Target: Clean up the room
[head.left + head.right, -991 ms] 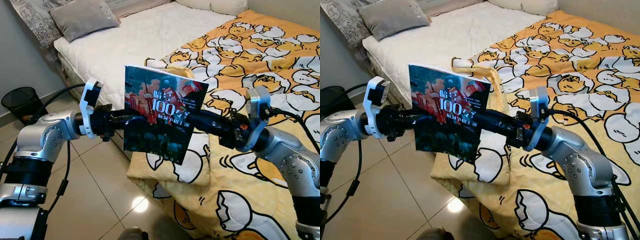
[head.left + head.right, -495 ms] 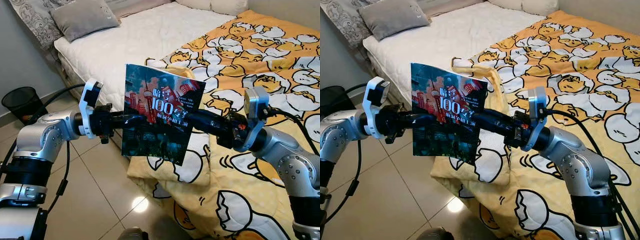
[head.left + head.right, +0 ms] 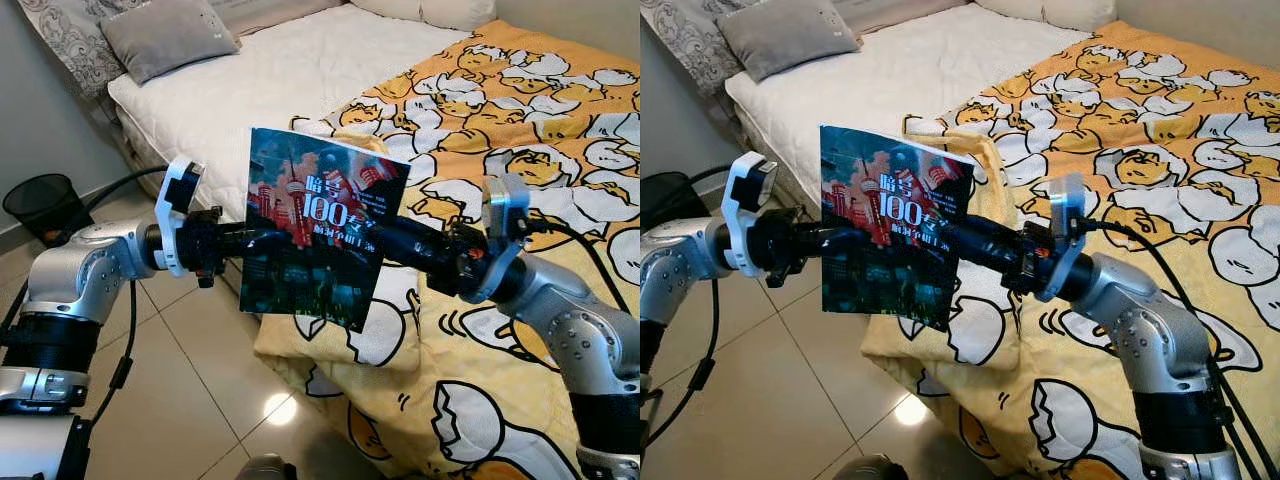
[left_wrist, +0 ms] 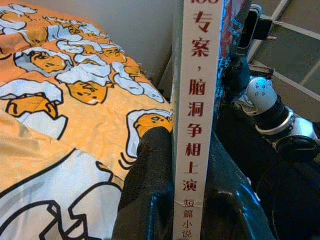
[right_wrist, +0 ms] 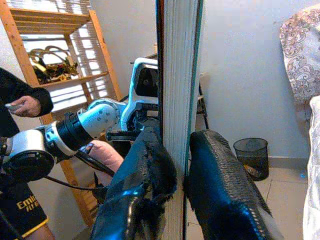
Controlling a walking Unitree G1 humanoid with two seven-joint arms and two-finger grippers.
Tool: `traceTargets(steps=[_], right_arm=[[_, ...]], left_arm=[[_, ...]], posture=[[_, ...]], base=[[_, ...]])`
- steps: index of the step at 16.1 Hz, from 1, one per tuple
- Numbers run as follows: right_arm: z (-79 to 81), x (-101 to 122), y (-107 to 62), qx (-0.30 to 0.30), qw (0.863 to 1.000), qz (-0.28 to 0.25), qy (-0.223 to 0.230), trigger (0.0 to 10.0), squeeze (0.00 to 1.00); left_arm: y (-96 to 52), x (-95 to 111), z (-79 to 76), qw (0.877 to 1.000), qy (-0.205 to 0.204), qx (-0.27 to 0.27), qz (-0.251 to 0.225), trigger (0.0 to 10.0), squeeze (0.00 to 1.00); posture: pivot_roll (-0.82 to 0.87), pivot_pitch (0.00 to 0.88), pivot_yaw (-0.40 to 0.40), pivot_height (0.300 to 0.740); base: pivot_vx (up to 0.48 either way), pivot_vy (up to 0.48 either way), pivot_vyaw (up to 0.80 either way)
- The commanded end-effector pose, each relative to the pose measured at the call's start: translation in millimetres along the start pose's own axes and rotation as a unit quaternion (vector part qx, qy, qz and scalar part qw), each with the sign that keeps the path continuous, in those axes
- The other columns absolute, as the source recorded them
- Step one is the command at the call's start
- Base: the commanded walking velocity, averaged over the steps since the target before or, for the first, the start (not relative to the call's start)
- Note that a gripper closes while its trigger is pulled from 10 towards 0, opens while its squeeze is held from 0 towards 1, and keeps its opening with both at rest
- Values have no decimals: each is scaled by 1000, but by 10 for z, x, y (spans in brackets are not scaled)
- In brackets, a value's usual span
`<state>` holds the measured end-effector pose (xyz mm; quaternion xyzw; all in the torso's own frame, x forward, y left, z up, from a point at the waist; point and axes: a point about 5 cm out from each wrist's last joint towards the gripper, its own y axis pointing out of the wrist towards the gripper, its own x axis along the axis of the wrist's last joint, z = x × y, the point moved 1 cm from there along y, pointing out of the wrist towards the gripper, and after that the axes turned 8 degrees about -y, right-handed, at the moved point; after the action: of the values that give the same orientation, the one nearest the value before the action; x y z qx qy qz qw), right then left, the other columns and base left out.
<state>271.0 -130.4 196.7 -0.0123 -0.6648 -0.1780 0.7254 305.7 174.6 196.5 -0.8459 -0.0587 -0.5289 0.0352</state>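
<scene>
Paperback book (image 3: 318,238) is held upright above the bed's edge (image 3: 190,135), clenched from both sides by left gripper (image 3: 262,241) and right gripper (image 3: 385,236), so it cannot twist or slip during carrying.

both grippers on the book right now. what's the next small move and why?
Probably let one gripper release. The book hangs upright over the bed's edge, the left gripper clamped on its spine side and the right gripper on its page edge. Two grips look redundant; one can carry it, perhaps to the wooden shelf.
</scene>
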Motion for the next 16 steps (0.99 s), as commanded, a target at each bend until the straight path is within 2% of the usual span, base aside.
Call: traceTargets(steps=[1,3,5,6,7,8,14,16], right_arm=[[18,40,104,16,1000,0,-18,10000,1000],[8,26,122,14,1000,3,-22,10000,1000],[16,19,131,20,1000,5,-22,10000,0],[24,18,134,25,1000,5,-19,10000,0],[45,22,138,36,999,1,-11,2667,0],[54,26,134,40,999,-1,-6,0,0],[24,34,101,32,999,-1,-4,0,0],[36,37,98,36,999,-3,1,0,0]], left_arm=[[57,145,-98,999,35,-24,8,0,0],[86,156,-133,999,41,-34,12,0,0],[81,159,-127,999,44,-31,11,0,0],[75,158,-123,999,44,-29,11,0,0],[64,154,-113,999,43,-24,10,0,0],[57,148,-110,999,43,-21,9,0,0],[-3,142,-19,999,49,22,-2,0,0],[-32,166,44,997,62,51,-15,0,0]], posture=[[1,0,60,740],[0,0,59,740],[2,0,56,740],[2,0,56,740],[3,0,54,740],[3,0,53,740],[4,0,52,740],[2,0,54,740]], base=[[0,0,0],[0,0,0],[0,0,0],[0,0,0],[0,0,0],[0,0,0],[0,0,0],[0,0,0]])
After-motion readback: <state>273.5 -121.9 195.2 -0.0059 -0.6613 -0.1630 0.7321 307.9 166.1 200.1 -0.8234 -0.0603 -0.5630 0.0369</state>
